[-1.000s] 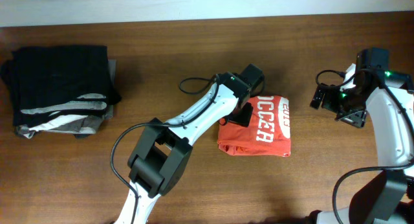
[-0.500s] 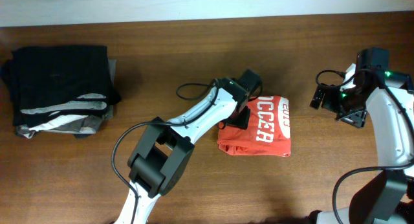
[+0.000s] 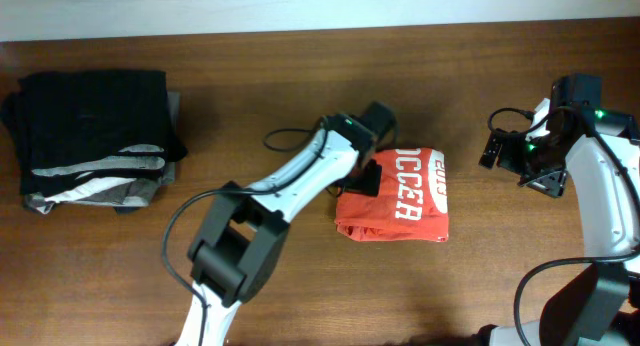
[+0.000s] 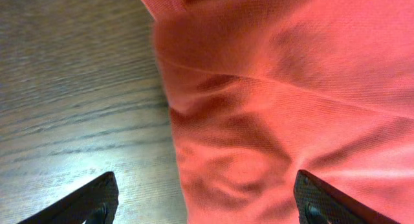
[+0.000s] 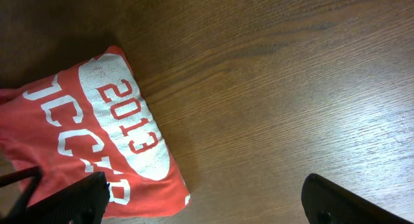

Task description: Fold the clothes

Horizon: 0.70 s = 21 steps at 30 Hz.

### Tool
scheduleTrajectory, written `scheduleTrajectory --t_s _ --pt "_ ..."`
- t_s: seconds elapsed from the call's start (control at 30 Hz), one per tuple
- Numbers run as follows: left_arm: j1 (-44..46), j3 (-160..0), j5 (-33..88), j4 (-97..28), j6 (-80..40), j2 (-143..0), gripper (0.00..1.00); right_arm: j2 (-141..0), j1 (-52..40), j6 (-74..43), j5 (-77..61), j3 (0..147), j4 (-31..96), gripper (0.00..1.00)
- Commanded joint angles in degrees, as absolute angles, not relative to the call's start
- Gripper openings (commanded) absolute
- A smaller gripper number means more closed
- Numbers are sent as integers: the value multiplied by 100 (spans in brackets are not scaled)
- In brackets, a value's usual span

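Overhead view: the orange-red T-shirt (image 3: 395, 198) is seen folded into a compact packet at the middle of the table (image 3: 300, 76), white block lettering uppermost. It is set well apart from the stack of dark folded garments (image 3: 90, 136) at the far left. The fold is judged all but finished, with only tidying or moving of the packet left to be done.

The left pincer (image 4: 206, 201) is hung over the packet's left edge, apparently so that the edge can be pressed flat or taken hold of. In the left wrist view its jaws are spread wide, one fingertip over bare wood and the other over the red cloth, and nothing is gripped. Whether the cloth is touched cannot be told.

The right pincer (image 5: 207, 201) is held off to the right of the shirt, over bare wood, presumably so that the left arm's work is not hindered. Its jaws are likewise spread wide and nothing is held between them. The part of the packet bearing "2013" is caught at the left of the right wrist view.
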<state>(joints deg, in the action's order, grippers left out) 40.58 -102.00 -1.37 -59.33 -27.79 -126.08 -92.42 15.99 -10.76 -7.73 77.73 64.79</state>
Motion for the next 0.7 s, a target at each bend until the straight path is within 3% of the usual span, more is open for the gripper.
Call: scheduleTrajectory --t_s 0.0,0.2,0.67 --pt "3992 -10394 687 -6097 -3336 -12057 94 -9203 1616 -1144 -701 7867 6493 99" --pt "4209 -10392 773 -6681 -4709 -12042 98 -9203 1616 -1144 -701 7867 6493 99" --pt "4569 -9950 666 -6740 -7122 -12042 99 -9203 1616 -1144 -698 7867 6493 99"
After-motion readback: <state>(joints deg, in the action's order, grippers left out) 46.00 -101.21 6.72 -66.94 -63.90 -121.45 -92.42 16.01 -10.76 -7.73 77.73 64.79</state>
